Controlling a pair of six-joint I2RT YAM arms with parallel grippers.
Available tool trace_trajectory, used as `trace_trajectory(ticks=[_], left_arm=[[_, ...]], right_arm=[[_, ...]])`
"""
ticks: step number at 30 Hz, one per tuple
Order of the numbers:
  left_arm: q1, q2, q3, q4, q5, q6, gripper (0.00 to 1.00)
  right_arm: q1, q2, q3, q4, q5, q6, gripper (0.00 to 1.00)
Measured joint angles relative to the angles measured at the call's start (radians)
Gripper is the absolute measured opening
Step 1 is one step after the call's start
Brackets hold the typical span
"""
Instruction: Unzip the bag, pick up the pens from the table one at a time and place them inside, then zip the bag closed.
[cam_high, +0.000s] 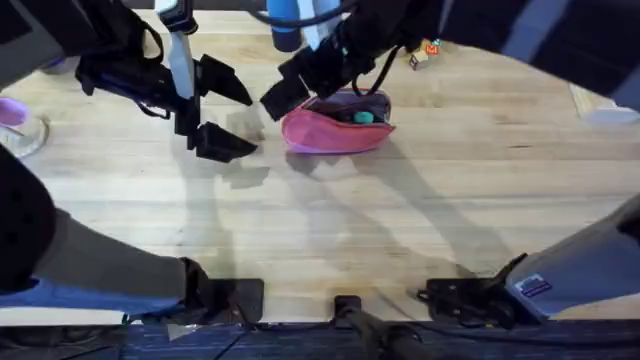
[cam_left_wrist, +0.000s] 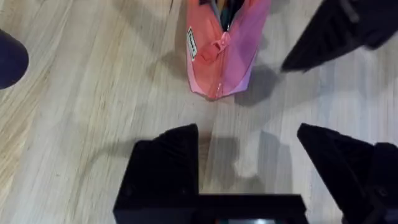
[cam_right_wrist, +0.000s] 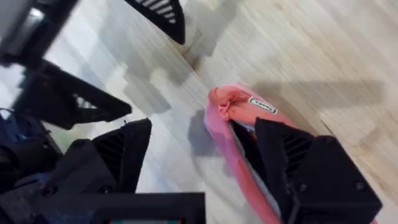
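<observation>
The pink pouch (cam_high: 335, 130) lies on the butcher-block table (cam_high: 400, 220), its zipper open and dark pens (cam_high: 362, 116) showing inside. The right gripper (cam_right_wrist: 205, 155) straddles the pouch's open end with its fingers spread, one finger at the mouth, probably seeking the zipper pull. The left gripper (cam_left_wrist: 249, 158) hovers just beside that end, wide open and empty, likely ready to steady the fabric.

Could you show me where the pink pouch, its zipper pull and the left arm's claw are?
pink pouch (cam_high: 330, 135): overhead view, front fabric side.
zipper pull (cam_left_wrist: 221, 45): left wrist view, reddish tab at zipper's end.
left claw (cam_high: 226, 118): overhead view, gap between its open fingers.
</observation>
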Motion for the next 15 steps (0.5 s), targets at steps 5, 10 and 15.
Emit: trace_trajectory(ticks=[5, 10, 15], left_arm=[[0.0, 0.0, 0.0, 0.0, 0.0, 0.0, 0.994], [0.0, 0.0, 0.0, 0.0, 0.0, 0.0, 0.995], [0.0, 0.0, 0.0, 0.0, 0.0, 0.0, 0.995]], right_arm=[[0.0, 0.051, 0.0, 0.034, 0.007, -0.011, 0.996], [0.0, 0.081, 0.0, 0.061, 0.028, -0.014, 0.996], [-0.001, 0.096, 0.0, 0.068, 0.06, -0.017, 0.996]])
